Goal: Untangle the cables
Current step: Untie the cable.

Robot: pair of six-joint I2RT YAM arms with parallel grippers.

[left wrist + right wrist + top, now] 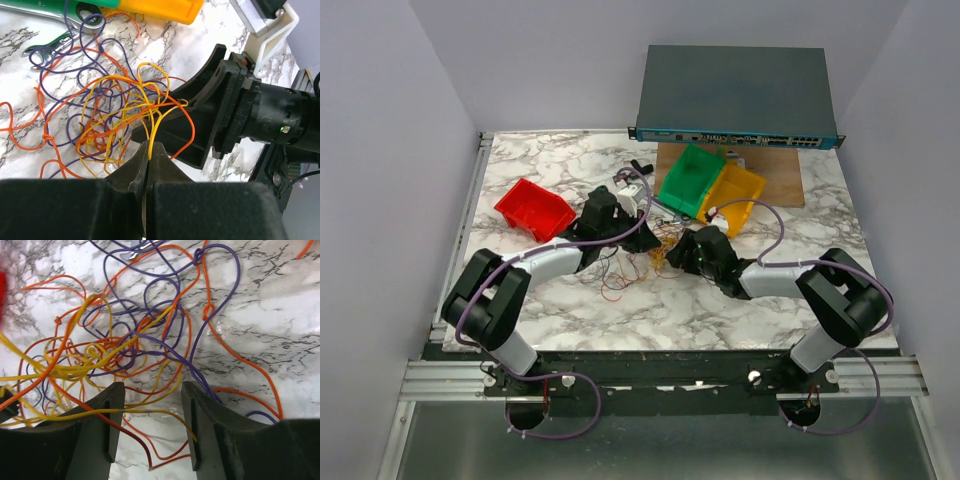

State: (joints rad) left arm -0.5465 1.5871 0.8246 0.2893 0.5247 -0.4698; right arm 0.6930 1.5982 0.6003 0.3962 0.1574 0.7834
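Note:
The cables (642, 262) lie in a tangle of thin orange, yellow, red and purple wires on the marble table between my two grippers. In the left wrist view the tangle (110, 115) spreads ahead of my left gripper (149, 149), which is shut on a yellow wire (156, 125) that rises from its tips into the knot. My right gripper (152, 395) is open low over the tangle (135, 345). A yellow wire (145, 411) and a red wire (131, 435) cross the gap between its jaws. In the top view the left gripper (645, 240) and right gripper (672, 256) almost meet.
A red bin (533, 209) stands at the left. A green bin (692, 180) and a yellow bin (733, 197) stand behind the tangle on a wooden board (785, 182). A grey network switch (735, 95) is at the back. A wrench (50, 46) lies beside the wires.

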